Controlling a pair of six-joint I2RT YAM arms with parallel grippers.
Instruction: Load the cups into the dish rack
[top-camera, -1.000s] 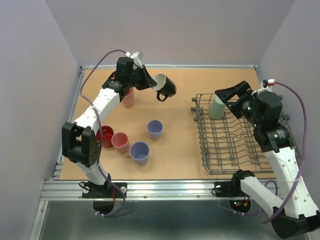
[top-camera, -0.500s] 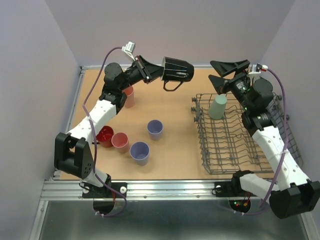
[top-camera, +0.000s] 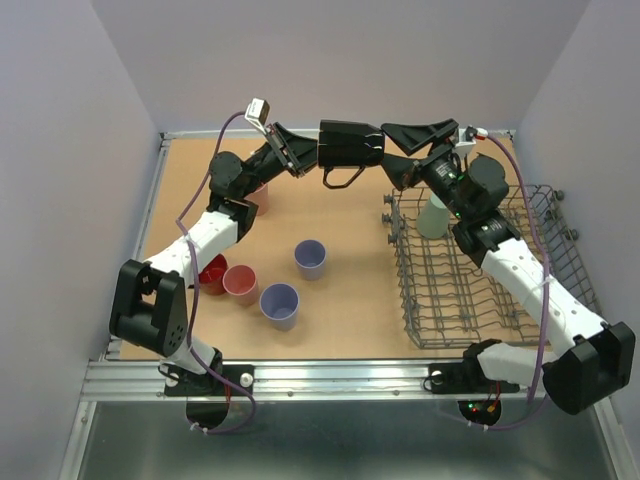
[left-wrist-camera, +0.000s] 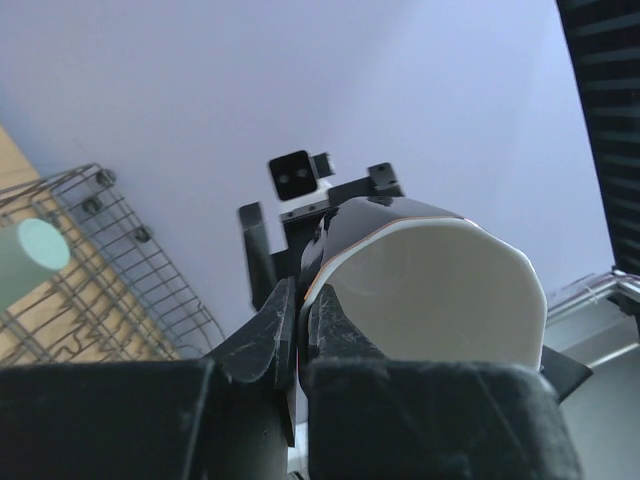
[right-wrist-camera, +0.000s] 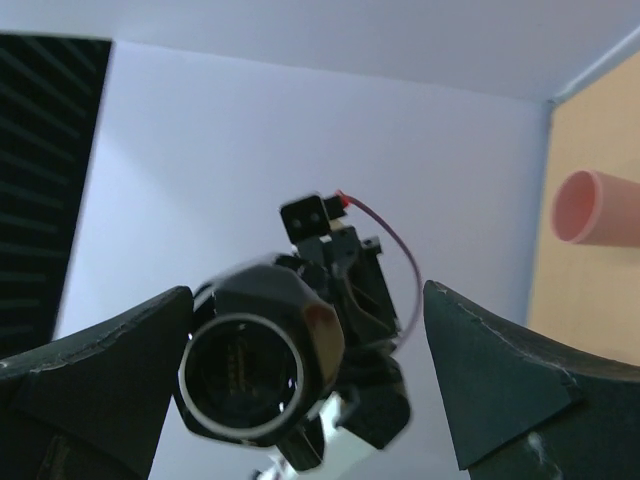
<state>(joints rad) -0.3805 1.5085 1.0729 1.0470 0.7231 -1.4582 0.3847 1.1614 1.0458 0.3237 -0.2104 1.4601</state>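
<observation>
A drop could be caused if the dark mug (top-camera: 350, 147), held aloft above the far edge of the table (top-camera: 350, 300) by its rim in the left pincer (top-camera: 306, 155), were released before the wide-spread right pincer (top-camera: 402, 150) was closed on its base. In the dish rack (top-camera: 470, 300), by the right edge, only one sage-green cup (top-camera: 433, 216) was seen, at its far-left corner.

The place is a robotics lab test cell. Bare lavender walls (top-camera: 70, 200) box in a cork-brown table (top-camera: 350, 320) on its far, left and right sides. An aluminium rail (top-camera: 330, 375) runs along its near edge, where a cabled left arm (top-camera: 215, 228) and right arm (top-camera: 520, 270) are mounted. A wire dish rack (top-camera: 470, 290) sits on its right half.
</observation>
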